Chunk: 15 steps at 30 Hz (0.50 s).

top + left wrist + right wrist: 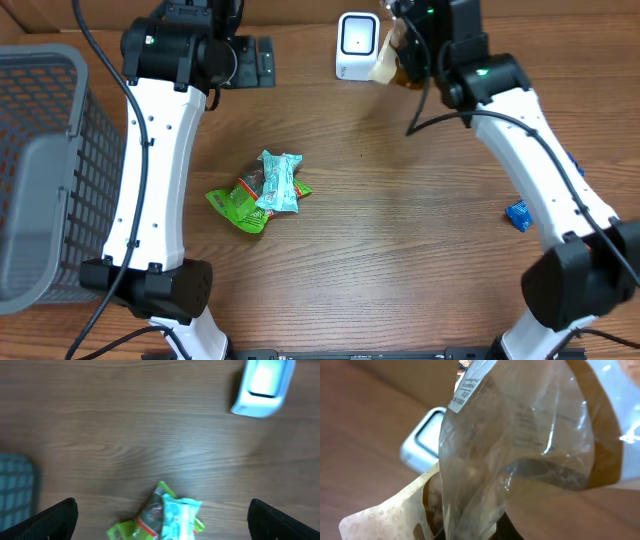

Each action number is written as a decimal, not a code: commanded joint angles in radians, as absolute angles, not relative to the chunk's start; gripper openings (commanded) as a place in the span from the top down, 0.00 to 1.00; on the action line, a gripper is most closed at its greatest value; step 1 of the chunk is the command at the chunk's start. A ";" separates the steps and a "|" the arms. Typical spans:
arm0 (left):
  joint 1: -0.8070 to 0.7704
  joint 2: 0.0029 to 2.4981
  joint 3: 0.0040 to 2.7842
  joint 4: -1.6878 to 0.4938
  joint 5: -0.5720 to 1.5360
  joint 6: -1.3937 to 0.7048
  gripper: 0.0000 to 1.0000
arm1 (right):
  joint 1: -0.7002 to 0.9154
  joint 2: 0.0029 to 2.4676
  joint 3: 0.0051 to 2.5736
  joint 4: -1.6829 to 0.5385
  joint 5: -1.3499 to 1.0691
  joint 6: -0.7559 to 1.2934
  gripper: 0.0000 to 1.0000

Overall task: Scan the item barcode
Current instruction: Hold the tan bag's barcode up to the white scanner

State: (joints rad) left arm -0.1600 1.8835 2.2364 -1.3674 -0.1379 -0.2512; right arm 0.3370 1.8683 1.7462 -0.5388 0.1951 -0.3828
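Observation:
My right gripper (408,48) is shut on the item, a clear plastic packet with a brown and cream paper part (388,62), and holds it right beside the white barcode scanner (357,45) at the table's far edge. In the right wrist view the packet (520,445) fills the frame, a white printed label (467,387) shows at its top, and the scanner (422,442) sits behind it. My own fingers are hidden under the packet there. The left gripper (255,62) hangs open and empty, high above the table, its two dark fingertips (55,520) wide apart.
A pile of green and teal snack packs (265,190) lies mid-table, also below the left gripper (165,517). A small blue packet (518,215) lies at the right. A grey mesh basket (45,170) stands at the left edge.

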 commanded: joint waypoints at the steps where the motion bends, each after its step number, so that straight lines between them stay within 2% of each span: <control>1: -0.092 1.893 2.241 -1.388 -0.228 -0.354 0.00 | 0.358 1.903 1.767 -0.491 0.372 -0.403 0.96; 9: 0.129 1.893 2.241 -1.446 -0.157 -0.393 0.00 | 0.387 2.015 1.767 -0.383 0.511 -0.497 0.96; 15: 0.185 1.893 2.241 -1.447 -0.076 -0.246 0.00 | 0.411 2.108 1.767 -0.270 0.607 -0.652 0.96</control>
